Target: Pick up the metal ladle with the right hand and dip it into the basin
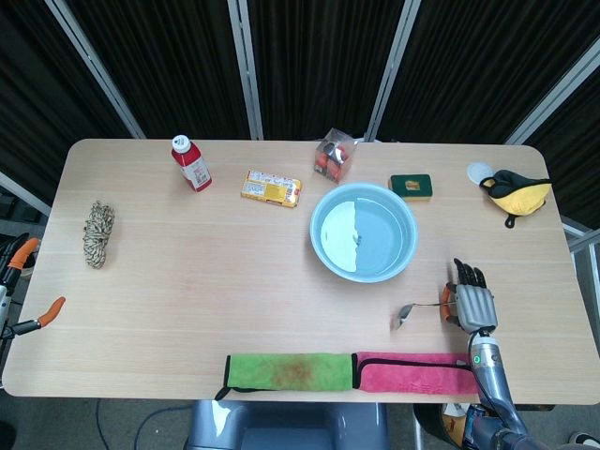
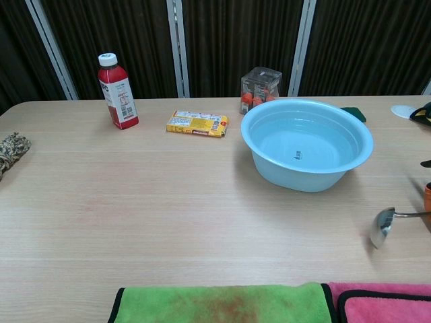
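On the wooden table (image 1: 187,272), the right hand (image 1: 472,303) grips the ladle (image 2: 384,225) by its handle tip; its bowl may droop and clip the basin (image 1: 363,232) rim.

A pale wooden surface (image 1: 206,272) was seen carrying a blue basin (image 1: 363,232). Behind the basin were set a clear box (image 1: 334,156) and a green sponge (image 1: 411,185); left of it a yellow packet (image 1: 271,187), red bottle (image 1: 191,163) and rope coil (image 1: 98,232); in front of it green (image 1: 286,368) and pink (image 1: 412,372) cloths.
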Action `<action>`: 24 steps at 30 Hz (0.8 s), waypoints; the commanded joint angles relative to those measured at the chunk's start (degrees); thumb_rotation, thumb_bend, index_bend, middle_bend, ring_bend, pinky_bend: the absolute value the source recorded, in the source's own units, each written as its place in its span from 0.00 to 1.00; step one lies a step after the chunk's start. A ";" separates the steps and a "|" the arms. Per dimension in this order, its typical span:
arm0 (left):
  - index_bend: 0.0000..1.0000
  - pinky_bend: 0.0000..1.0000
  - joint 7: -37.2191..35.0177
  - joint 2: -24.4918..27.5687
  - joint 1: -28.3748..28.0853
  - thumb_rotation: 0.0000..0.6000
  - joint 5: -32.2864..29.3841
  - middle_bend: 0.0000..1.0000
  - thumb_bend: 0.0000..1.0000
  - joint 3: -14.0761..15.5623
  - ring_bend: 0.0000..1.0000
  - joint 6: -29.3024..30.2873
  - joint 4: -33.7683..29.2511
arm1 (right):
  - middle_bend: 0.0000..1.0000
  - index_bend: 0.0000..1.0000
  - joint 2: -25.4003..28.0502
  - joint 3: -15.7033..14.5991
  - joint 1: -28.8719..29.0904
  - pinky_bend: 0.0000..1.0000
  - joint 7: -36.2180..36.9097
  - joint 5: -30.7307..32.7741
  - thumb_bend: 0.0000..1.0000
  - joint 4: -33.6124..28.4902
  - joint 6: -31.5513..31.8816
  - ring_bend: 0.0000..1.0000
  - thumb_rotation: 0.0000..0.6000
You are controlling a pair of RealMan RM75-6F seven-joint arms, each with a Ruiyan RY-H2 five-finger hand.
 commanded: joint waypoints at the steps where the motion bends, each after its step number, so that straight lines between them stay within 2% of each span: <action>1: 0.03 0.00 -0.08 0.05 0.01 0.49 0.08 0.00 0.27 0.03 0.00 0.02 -0.02 | 0.00 0.70 0.76 0.06 -0.22 0.00 -0.87 -0.02 0.39 -1.10 0.55 0.00 1.00; 9: 0.03 0.00 -0.40 0.18 0.03 0.48 0.53 0.00 0.27 0.17 0.00 0.22 -0.16 | 0.00 0.70 2.94 0.07 -0.54 0.00 -4.56 0.85 0.42 -4.18 -0.07 0.00 1.00; 14: 0.03 0.00 -0.50 0.15 0.00 0.49 0.70 0.00 0.27 0.18 0.00 0.32 -0.19 | 0.00 0.71 4.91 -0.27 -0.70 0.00 -11.76 1.96 0.44 -6.78 -0.77 0.00 1.00; 19: 0.03 0.00 -0.81 0.25 0.00 0.49 0.80 0.00 0.27 0.13 0.00 0.48 -0.29 | 0.00 0.74 7.32 0.37 -1.10 0.00 -24.19 4.91 0.47 -10.85 -0.06 0.00 1.00; 24: 0.03 0.00 -1.41 0.38 -0.01 0.48 1.16 0.00 0.27 0.22 0.00 0.67 -0.26 | 0.02 0.78 11.50 1.64 -1.69 0.00 -36.87 10.32 0.49 -19.48 0.28 0.00 1.00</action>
